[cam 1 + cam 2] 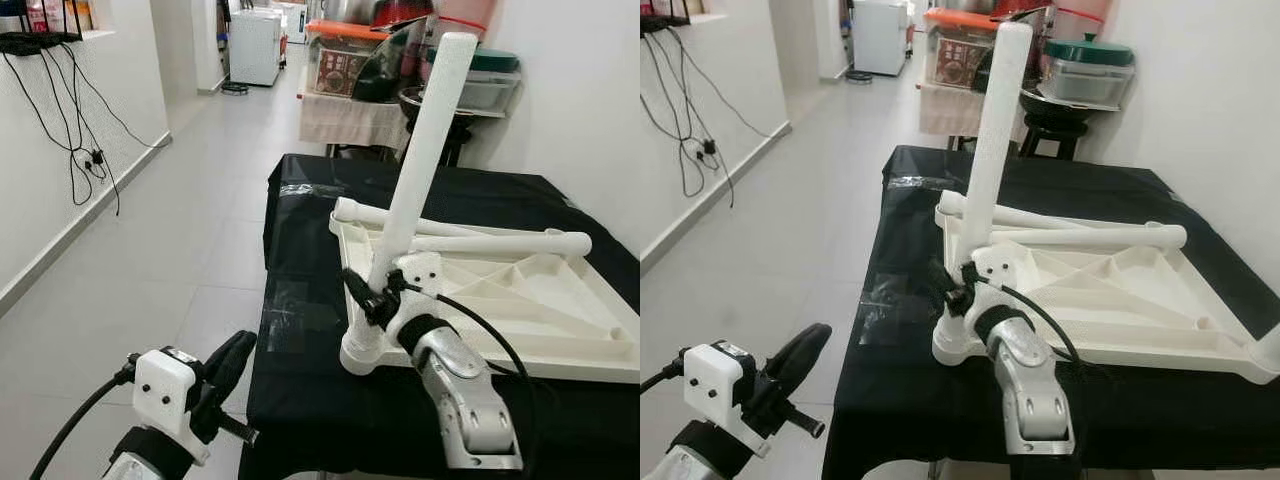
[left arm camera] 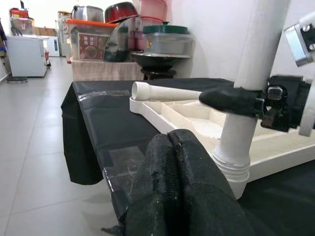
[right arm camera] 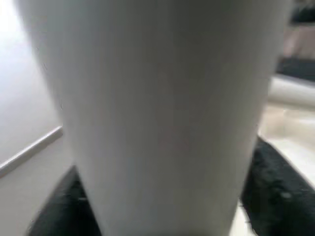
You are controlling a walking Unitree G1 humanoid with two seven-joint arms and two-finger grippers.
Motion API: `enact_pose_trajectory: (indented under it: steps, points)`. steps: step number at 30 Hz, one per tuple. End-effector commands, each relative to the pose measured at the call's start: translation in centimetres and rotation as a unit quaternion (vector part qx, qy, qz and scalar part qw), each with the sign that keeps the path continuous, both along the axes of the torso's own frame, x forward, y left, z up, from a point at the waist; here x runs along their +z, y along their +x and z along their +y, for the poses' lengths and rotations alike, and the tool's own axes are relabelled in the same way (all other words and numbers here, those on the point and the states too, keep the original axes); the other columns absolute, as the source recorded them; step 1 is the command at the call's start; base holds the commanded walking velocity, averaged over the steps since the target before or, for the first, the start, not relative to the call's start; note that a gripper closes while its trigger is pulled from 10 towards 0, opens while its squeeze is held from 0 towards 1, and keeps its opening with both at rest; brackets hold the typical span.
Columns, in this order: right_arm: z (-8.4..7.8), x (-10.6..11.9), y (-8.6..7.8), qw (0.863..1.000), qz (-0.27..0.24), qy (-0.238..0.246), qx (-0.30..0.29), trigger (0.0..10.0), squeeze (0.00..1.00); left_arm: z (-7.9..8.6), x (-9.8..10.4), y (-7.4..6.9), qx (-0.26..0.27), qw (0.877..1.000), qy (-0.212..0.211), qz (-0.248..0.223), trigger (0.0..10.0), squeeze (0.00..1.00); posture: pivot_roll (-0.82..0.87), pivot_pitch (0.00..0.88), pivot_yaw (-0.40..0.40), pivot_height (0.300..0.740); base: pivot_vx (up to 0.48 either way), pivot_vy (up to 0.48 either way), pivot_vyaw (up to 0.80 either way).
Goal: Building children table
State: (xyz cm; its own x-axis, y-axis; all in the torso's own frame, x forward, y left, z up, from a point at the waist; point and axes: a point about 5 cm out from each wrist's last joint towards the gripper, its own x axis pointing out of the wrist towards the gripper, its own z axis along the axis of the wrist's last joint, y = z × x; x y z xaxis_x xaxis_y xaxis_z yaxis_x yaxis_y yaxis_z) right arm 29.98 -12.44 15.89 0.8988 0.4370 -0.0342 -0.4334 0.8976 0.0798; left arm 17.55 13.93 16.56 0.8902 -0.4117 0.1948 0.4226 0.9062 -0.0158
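An upside-down white plastic tabletop (image 1: 560,345) lies on a black-covered table (image 1: 300,400). A white table leg (image 1: 420,160) stands tilted in the socket at the tabletop's near left corner (image 1: 362,352). My right gripper (image 1: 368,290) is shut on this leg just above the socket; the leg (image 3: 157,118) spans the right wrist view. Two more white legs (image 1: 500,243) lie across the tabletop's far side. My left gripper (image 1: 232,365) hangs shut, low and left of the table, its fingers (image 2: 182,191) pressed together.
A tiled corridor (image 1: 200,200) runs along the table's left. Behind the table stands a stand with storage boxes and pots (image 1: 400,70). Cables (image 1: 80,150) hang on the left wall. A white wall (image 1: 590,100) borders the right.
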Motion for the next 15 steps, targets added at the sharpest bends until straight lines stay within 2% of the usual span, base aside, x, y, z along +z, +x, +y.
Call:
enact_pose_trajectory:
  steps: [1, 3, 4, 5, 6, 7, 8, 9, 11, 13, 14, 15]
  points:
    - [0.2, 0.8, 0.2, 0.995, -0.002, 0.006, 0.099, 10.0, 0.71, -0.2, -0.3, 0.2, 0.000, 1.000, 0.001, 0.005, 10.0, 0.00, 0.00, 0.008, -0.111, 0.740, 0.000, 0.000, 0.00]
    - [0.2, 0.8, 0.2, 0.995, -0.002, 0.006, 0.099, 10.0, 0.71, -0.2, -0.3, 0.2, 0.000, 1.000, 0.001, 0.005, 10.0, 0.00, 0.00, 0.008, -0.111, 0.740, 0.000, 0.000, 0.00]
    - [-0.3, 1.1, 0.9, 0.989, -0.009, -0.011, 0.150, 10.0, 0.00, -0.3, -0.3, 0.2, -0.001, 1.000, 0.000, 0.005, 10.0, 0.00, 0.00, 0.005, -0.109, 0.740, 0.000, 0.000, 0.00]
    - [-0.3, 1.1, 0.9, 0.989, -0.009, -0.011, 0.150, 10.0, 0.00, -0.3, -0.3, 0.2, -0.001, 1.000, 0.000, 0.005, 10.0, 0.00, 0.00, 0.005, -0.109, 0.740, 0.000, 0.000, 0.00]
    - [-2.4, 1.0, 4.1, 0.986, 0.005, -0.043, 0.163, 10.0, 0.00, -0.4, -0.3, 0.2, -0.003, 1.000, -0.001, 0.005, 10.0, 0.00, 0.02, 0.001, -0.123, 0.740, 0.000, 0.000, 0.00]
    - [-2.4, 1.0, 4.1, 0.986, 0.005, -0.043, 0.163, 10.0, 0.00, -0.4, -0.3, 0.2, -0.003, 1.000, -0.001, 0.005, 10.0, 0.00, 0.02, 0.001, -0.123, 0.740, 0.000, 0.000, 0.00]
    - [-2.9, 1.3, 5.0, 0.985, 0.013, -0.018, 0.171, 10.0, 0.00, -0.5, -0.3, 0.2, -0.003, 1.000, -0.002, 0.005, 10.0, 0.00, 0.02, 0.001, -0.123, 0.740, 0.000, 0.000, 0.00]
    - [-2.8, 1.3, 5.2, 0.975, 0.040, 0.001, 0.218, 10.0, 0.00, -0.5, -0.3, 0.2, -0.003, 1.000, -0.002, 0.005, 10.0, 0.00, 0.03, 0.004, -0.128, 0.740, 0.000, 0.000, 0.00]
    - [-2.8, 1.3, 5.2, 0.975, 0.040, 0.001, 0.218, 10.0, 0.00, -0.5, -0.3, 0.2, -0.003, 1.000, -0.002, 0.005, 10.0, 0.00, 0.03, 0.004, -0.128, 0.740, 0.000, 0.000, 0.00]
    - [-2.2, 1.2, 4.8, 0.947, 0.072, 0.012, 0.314, 10.0, 0.00, -0.4, -0.3, 0.2, -0.001, 1.000, -0.001, 0.005, 10.0, 0.00, 0.04, 0.004, -0.129, 0.740, 0.000, 0.000, 0.00]
    - [-2.2, 1.2, 4.8, 0.947, 0.072, 0.012, 0.314, 10.0, 0.00, -0.4, -0.3, 0.2, -0.001, 1.000, -0.001, 0.005, 10.0, 0.00, 0.04, 0.004, -0.129, 0.740, 0.000, 0.000, 0.00]
    - [-2.3, 1.3, 5.0, 0.940, 0.082, 0.008, 0.331, 10.0, 0.00, -0.4, -0.3, 0.1, 0.000, 1.000, -0.001, 0.005, 10.0, 0.00, 0.04, 0.006, -0.130, 0.740, 0.000, 0.000, 0.00]
